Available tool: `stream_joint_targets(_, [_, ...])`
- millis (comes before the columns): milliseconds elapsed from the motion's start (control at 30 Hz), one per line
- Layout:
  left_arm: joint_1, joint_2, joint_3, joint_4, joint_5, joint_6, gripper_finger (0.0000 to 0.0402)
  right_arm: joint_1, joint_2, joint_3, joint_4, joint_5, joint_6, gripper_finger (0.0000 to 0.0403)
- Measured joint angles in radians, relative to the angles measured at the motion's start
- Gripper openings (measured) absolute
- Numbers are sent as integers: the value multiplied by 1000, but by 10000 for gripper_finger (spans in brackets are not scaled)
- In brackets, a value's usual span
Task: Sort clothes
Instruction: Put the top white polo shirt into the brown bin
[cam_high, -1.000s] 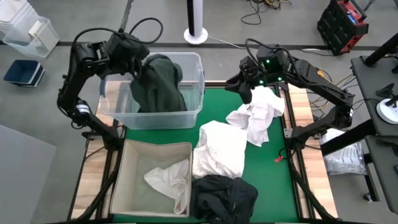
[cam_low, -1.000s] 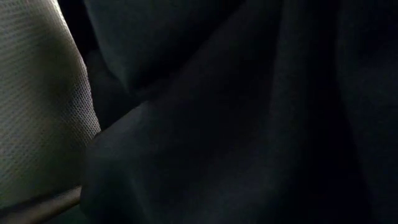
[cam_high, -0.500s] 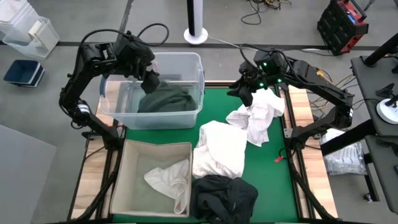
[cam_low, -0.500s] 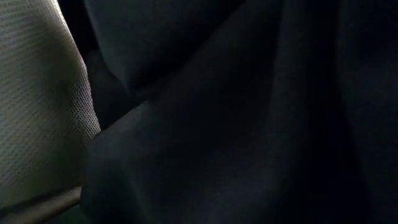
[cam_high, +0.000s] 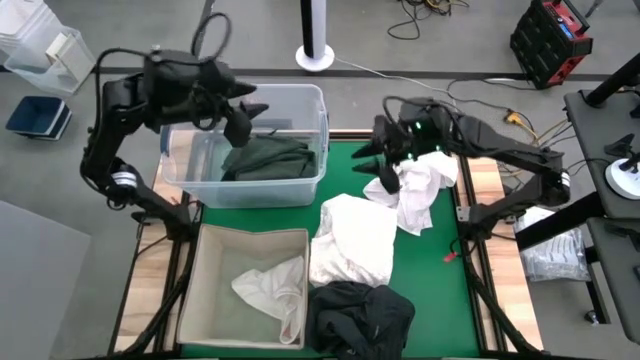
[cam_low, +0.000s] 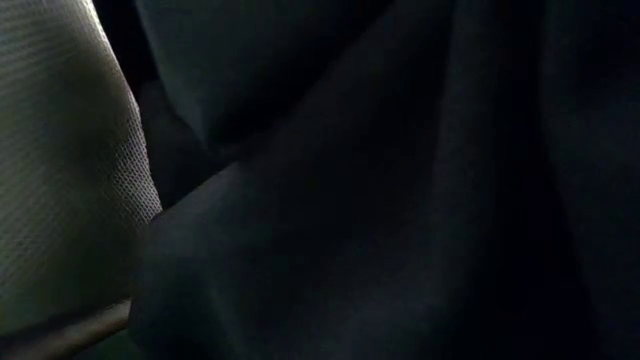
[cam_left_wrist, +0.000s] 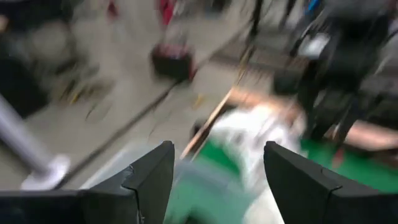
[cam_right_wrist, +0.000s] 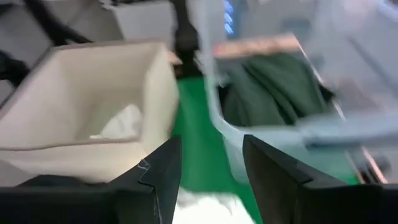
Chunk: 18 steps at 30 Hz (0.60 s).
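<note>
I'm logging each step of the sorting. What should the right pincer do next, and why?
Probably drop onto the crumpled white garment and close. The right pincer hangs open and empty at that garment's edge. The green garment already lies in the tub, with the left pincer open above it.

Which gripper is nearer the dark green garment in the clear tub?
Left. The left gripper is open high above the dark green garment; the right gripper is over the green mat, beyond the clear tub.

Left end effector raised at far left, fingers spread, empty. Right end effector angled down at far right, fingers parted, empty.
</note>
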Motion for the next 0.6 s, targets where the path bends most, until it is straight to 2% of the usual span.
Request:
stream_joint_targets(100, [-67,8,0,139,-55,-5,224,60,-57,-103,113,-2,-33,151])
stream_joint_targets(200, [-123,28,0,214,-185,7,224,89,-115,-199,174,-2,-66,141])
stream_joint_targets(300, [-143,56,0,226,-302,13,224,90,-175,-278,218,1,-71,132])
stream_joint_targets(467, [-142,110,0,224,-338,-36,224,89,-264,-364,233,-9,-65,117])
stream_joint_targets(600, [-143,159,-1,220,-436,-146,224,89,-315,-425,274,-9,-72,106])
